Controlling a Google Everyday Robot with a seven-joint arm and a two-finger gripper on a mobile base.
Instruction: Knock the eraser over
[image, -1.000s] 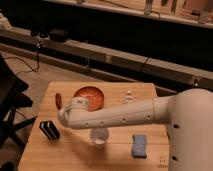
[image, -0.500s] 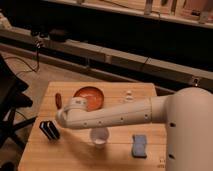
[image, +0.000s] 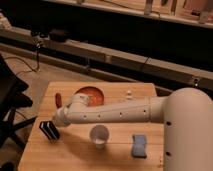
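Stretched across the wooden bench (image: 80, 150) toward nine o'clock, gripper (image: 59, 120) just beside the upright black eraser (image: 49, 130) near the bench's left edge, finger state impossible to tell; likely light, stiff, best nudged high on its broad face.

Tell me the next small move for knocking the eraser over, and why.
Probably a short sideways push toward the table's left edge. The gripper sits low beside the eraser, which is not yet tipped; it stands just left of the gripper, well apart from the white cup, so a nudge should topple it.
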